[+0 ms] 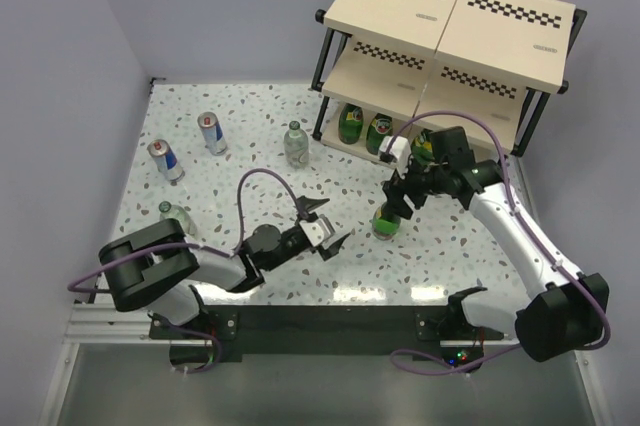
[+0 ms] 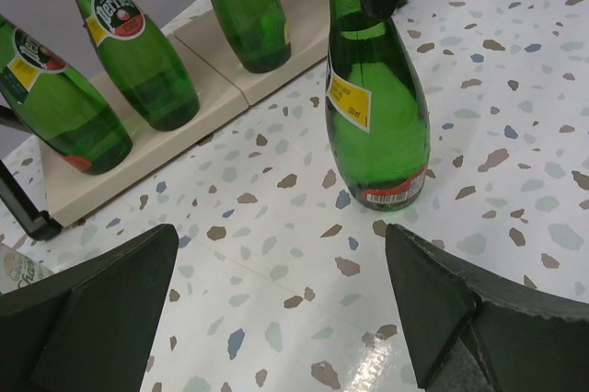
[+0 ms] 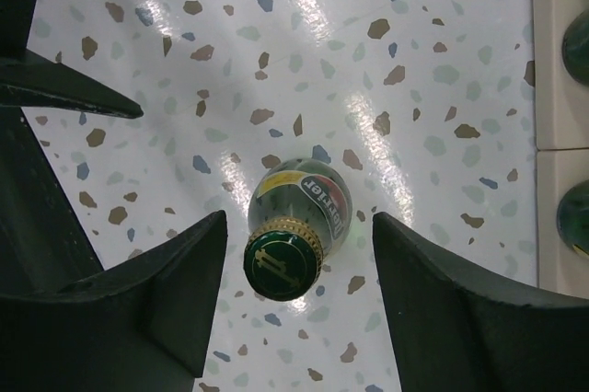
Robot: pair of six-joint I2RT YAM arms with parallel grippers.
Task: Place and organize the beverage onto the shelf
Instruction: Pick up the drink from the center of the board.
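One green bottle [image 1: 387, 220] stands upright on the table in front of the shelf [image 1: 450, 21]. My right gripper [image 1: 402, 196] is open just above it. In the right wrist view its fingers [image 3: 166, 291] flank the gold-collared cap [image 3: 283, 259] without touching, the gripper [image 3: 299, 277] centred near the cap. Three more green bottles [image 1: 351, 123] [image 1: 380, 131] [image 1: 424, 146] stand on the shelf's bottom board [image 2: 212, 79]. My left gripper [image 1: 330, 232] is open and empty, low over the table, facing the standing bottle [image 2: 375, 107]; it also shows in its own wrist view [image 2: 281, 318].
Two blue-and-silver cans [image 1: 165, 159] [image 1: 211, 132] stand at the far left. A clear bottle [image 1: 296, 143] stands left of the shelf, and another [image 1: 176, 216] near the left arm. The shelf's black frame leg [image 1: 322, 96] is near the bottles.
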